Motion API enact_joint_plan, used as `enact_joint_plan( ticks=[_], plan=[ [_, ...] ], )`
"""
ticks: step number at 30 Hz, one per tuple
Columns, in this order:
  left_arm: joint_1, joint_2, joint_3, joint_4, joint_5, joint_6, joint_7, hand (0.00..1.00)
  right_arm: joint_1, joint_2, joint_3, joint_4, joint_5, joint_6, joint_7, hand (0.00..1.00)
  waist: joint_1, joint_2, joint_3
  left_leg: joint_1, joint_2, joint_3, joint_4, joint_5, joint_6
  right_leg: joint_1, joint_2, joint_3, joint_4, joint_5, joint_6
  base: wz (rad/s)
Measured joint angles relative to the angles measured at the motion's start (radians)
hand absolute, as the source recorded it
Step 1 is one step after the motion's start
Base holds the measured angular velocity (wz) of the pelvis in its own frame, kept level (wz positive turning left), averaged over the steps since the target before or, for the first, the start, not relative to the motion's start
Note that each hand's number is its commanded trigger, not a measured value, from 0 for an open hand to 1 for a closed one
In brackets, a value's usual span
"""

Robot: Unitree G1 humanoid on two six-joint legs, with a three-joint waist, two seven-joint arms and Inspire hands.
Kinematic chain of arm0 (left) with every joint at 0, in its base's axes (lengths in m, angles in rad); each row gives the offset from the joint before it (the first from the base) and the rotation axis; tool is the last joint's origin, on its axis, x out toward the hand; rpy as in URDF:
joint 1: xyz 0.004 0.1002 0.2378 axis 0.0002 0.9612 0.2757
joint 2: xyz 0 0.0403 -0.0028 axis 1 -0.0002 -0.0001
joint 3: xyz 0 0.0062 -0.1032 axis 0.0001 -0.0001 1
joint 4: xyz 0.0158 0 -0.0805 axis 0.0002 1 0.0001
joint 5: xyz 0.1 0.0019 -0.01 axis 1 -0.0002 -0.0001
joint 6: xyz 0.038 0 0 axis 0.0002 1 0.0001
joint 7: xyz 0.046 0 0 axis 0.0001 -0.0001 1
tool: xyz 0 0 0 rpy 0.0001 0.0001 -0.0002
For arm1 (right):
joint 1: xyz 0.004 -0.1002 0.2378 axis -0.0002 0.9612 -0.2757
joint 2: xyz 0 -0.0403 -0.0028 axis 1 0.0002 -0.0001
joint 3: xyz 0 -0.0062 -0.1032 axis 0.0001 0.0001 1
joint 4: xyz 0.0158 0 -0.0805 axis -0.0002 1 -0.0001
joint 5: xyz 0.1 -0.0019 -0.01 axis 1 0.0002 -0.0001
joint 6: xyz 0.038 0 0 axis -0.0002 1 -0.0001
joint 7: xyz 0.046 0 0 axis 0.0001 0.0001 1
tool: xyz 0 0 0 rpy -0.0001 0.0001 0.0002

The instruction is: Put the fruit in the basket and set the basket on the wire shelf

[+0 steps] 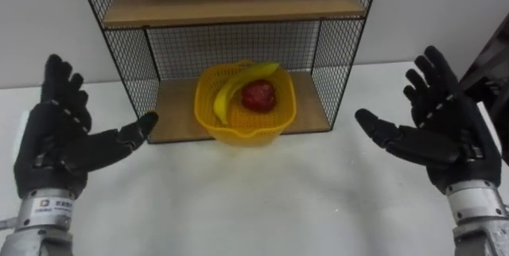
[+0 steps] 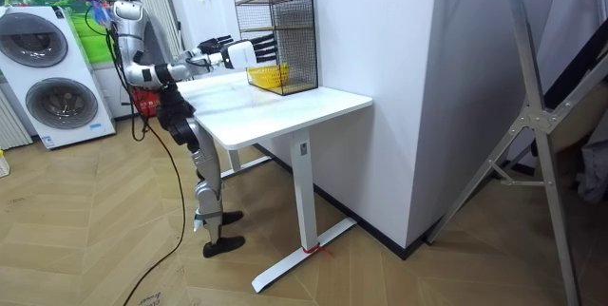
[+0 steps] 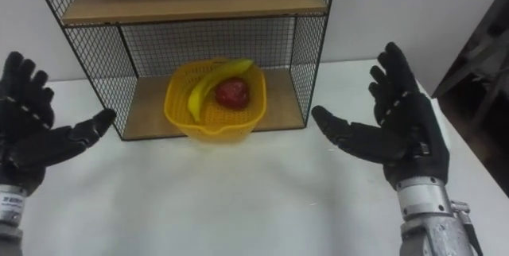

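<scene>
The basket [image 1: 242,131] sits on the lower board [image 1: 171,117] of the wire shelf [image 1: 131,81], with the banana [image 1: 238,85] and a round red fruit [image 1: 259,95] inside it. By this layout the task appears complete or nearly so. The main risk noted is the seating of the basket. Its front lip appears to project past the board's front edge towards the tabletop [image 1: 254,200], so a brush from either hand could tip it forward or drag it out. The banana lies high, one end resting on the back rim, and a jolt to the basket might roll it over the side. A second risk is the mesh itself. The thumb of the left hand [image 1: 56,137] points at the shelf's lower left corner and lies near it. A careless inward sweep there could catch the wire and shift the whole shelf. The left hand is fully spread, palm turned inward, and holds nothing. The right hand [image 1: 449,133] mirrors it on the far side of the shelf opening, fingers straight and raised, thumb extended inward, also empty. Both hands hover above the tabletop, well apart from the basket. In the room view the robot stands at the tabletop's edge with both arms stretched forward towards the shelf.
</scene>
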Motion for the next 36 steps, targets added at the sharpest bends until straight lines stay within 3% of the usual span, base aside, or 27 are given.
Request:
enact_joint_plan(
  ticks=[8, 12, 15, 18, 20, 23, 25, 26, 27, 29, 32, 36],
  plan=[
    [0.021, -0.003, 0.044, -0.032, 0.021, -0.015, 0.028, 0.00, 0.002, 0.000, -0.036, 0.000, -0.002, 0.000, -0.040, 0.00, 0.019, 0.006, -0.0022, -0.007, -0.004, -0.011, 0.000, 0.003, -0.005, -0.002, -0.001, -0.014, 0.000, 0.000, 0.000, 0.04],
    [0.022, -0.001, 0.089, -0.032, 0.019, -0.038, 0.107, 0.00, 0.001, -0.017, -0.068, 0.000, -0.003, -0.023, -0.113, 0.00, 0.018, 0.009, -0.0014, -0.005, -0.006, -0.024, 0.001, 0.003, -0.005, 0.005, -0.004, -0.028, -0.001, -0.005, -0.001, 0.11],
    [0.027, -0.002, 0.152, -0.032, 0.018, -0.045, 0.187, 0.00, 0.001, -0.044, -0.122, -0.001, -0.028, -0.029, -0.164, 0.00, 0.019, 0.009, -0.0002, -0.006, -0.006, -0.027, 0.001, 0.004, -0.005, 0.005, -0.004, -0.032, -0.002, -0.006, -0.002, 0.05],
    [0.030, 0.005, 0.278, -0.031, 0.007, -0.046, 0.248, 0.00, 0.001, -0.058, -0.231, -0.004, -0.037, -0.031, -0.245, 0.00, 0.020, 0.007, 0.0022, -0.006, -0.005, -0.027, 0.001, 0.004, -0.006, 0.004, -0.003, -0.031, -0.001, -0.007, -0.003, 0.00],
    [0.046, 0.041, 0.388, -0.028, -0.027, -0.047, 0.333, 0.00, 0.002, -0.108, -0.325, 0.000, 0.000, -0.035, -0.361, 0.00, 0.020, 0.009, 0.0026, -0.008, -0.004, -0.026, 0.001, 0.003, -0.005, 0.002, -0.004, -0.033, -0.001, -0.007, -0.004, -0.05],
    [0.065, 0.081, 0.505, -0.028, -0.096, -0.057, 0.422, 0.00, 0.003, -0.136, -0.431, 0.009, 0.028, -0.066, -0.466, 0.00, 0.020, 0.015, 0.0028, -0.014, -0.004, -0.026, 0.002, 0.004, -0.006, -0.007, -0.005, -0.032, 0.002, -0.007, -0.003, -0.05],
    [0.070, 0.118, 0.620, 0.016, -0.220, -0.093, 0.489, 0.00, 0.004, -0.153, -0.524, 0.029, 0.026, -0.090, -0.564, 0.00, 0.015, 0.011, 0.0032, -0.022, -0.004, -0.028, 0.001, 0.004, -0.006, -0.012, -0.009, -0.046, 0.003, -0.008, -0.004, 0.00],
    [0.073, 0.127, 0.642, 0.041, -0.251, -0.099, 0.502, 0.00, 0.004, -0.156, -0.543, 0.040, 0.028, -0.097, -0.582, 0.00, 0.013, 0.012, -0.0012, -0.025, -0.004, -0.028, 0.001, 0.005, -0.008, -0.016, -0.011, -0.049, 0.003, -0.009, -0.004, 0.00],
    [0.086, 0.143, 0.685, 0.103, -0.311, -0.101, 0.529, 0.00, 0.009, -0.173, -0.583, 0.071, 0.051, -0.102, -0.621, 0.00, 0.014, 0.018, -0.0115, -0.033, -0.004, -0.023, 0.001, 0.007, -0.013, -0.028, -0.015, -0.057, 0.007, -0.009, -0.003, -0.11],
    [0.103, 0.163, 0.760, 0.217, -0.387, -0.101, 0.588, 0.00, 0.033, -0.197, -0.648, 0.153, 0.083, -0.099, -0.704, 0.00, 0.015, 0.019, -0.0119, -0.040, -0.002, -0.007, 0.002, 0.006, -0.016, -0.049, -0.024, -0.060, 0.037, -0.023, -0.002, -0.12],
    [0.118, 0.184, 0.809, 0.330, -0.493, -0.101, 0.671, 0.00, 0.066, -0.210, -0.700, 0.256, 0.121, -0.098, -0.802, 0.00, 0.015, 0.013, -0.0113, -0.042, -0.002, -0.001, 0.008, 0.002, -0.022, -0.061, -0.037, -0.079, 0.062, -0.038, 0.000, -0.01],
    [0.141, 0.216, 0.815, 0.525, -0.598, -0.102, 0.690, 0.00, 0.104, -0.242, -0.714, 0.421, 0.164, -0.098, -0.848, 0.00, 0.012, 0.012, -0.0114, -0.045, -0.006, -0.014, 0.007, -0.005, -0.019, -0.065, -0.040, -0.085, 0.068, -0.041, 0.001, -0.02]
  ],
)
